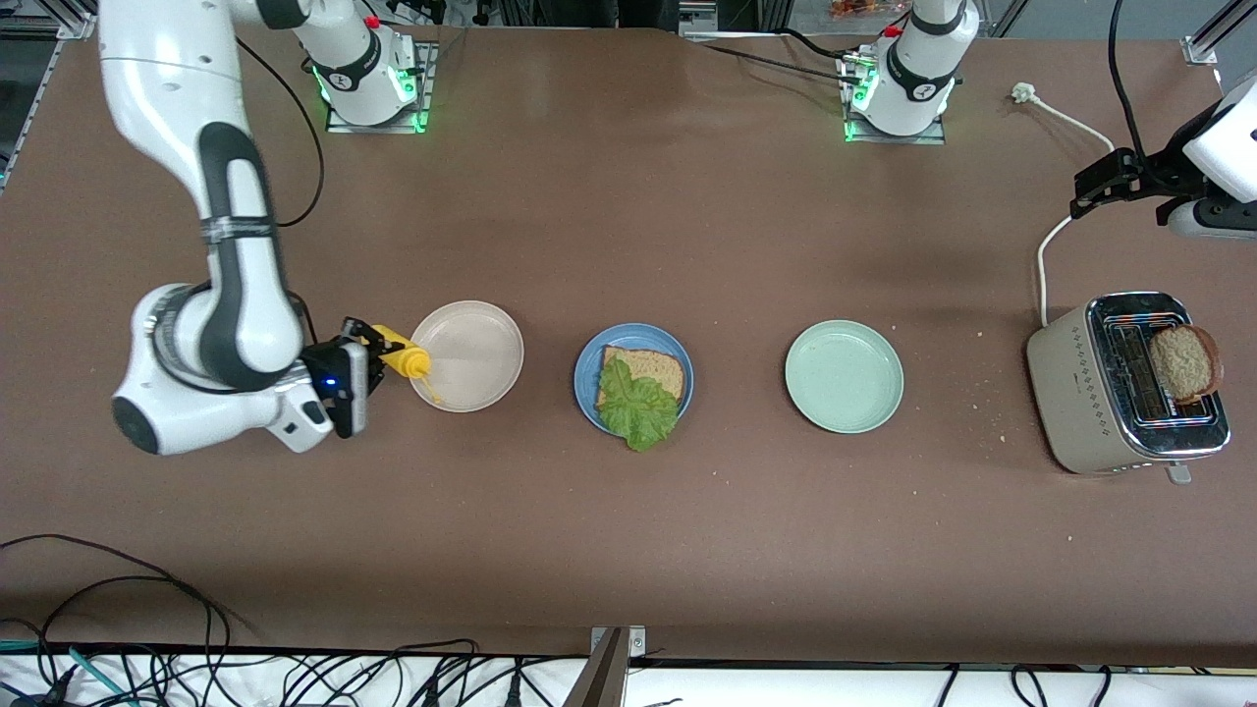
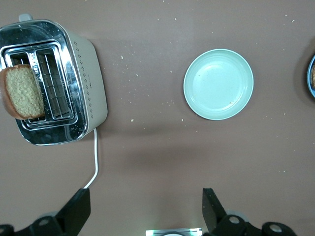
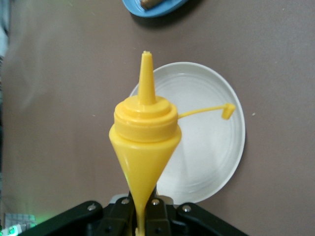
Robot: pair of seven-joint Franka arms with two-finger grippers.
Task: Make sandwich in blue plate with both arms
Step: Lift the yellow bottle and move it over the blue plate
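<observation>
The blue plate [image 1: 586, 378] [image 3: 157, 9] sits mid-table with one brown bread slice [image 1: 650, 366] and a ruffled green lettuce leaf [image 1: 638, 407] lying on it. My right gripper [image 1: 368, 344] [image 3: 143, 209] is shut on the base of a yellow squeeze bottle [image 1: 405, 355] [image 3: 145, 132]. The bottle is over the edge of the beige-white plate [image 1: 481, 344] [image 3: 206, 147], nozzle toward the blue plate, with its cap [image 3: 227, 110] hanging loose on its strap. My left gripper [image 1: 1090, 191] [image 2: 146, 196] hangs open and holds nothing, over the table by the toaster's cord. A second bread slice [image 1: 1185, 361] [image 2: 22, 92] sticks out of the toaster.
A cream toaster [image 1: 1090, 393] [image 2: 86, 73] stands at the left arm's end of the table, its white cord [image 1: 1043, 257] [image 2: 95, 162] running toward the arm bases. A bare pale green plate [image 1: 843, 376] [image 2: 218, 83] lies between toaster and blue plate. Crumbs dot the table near the toaster.
</observation>
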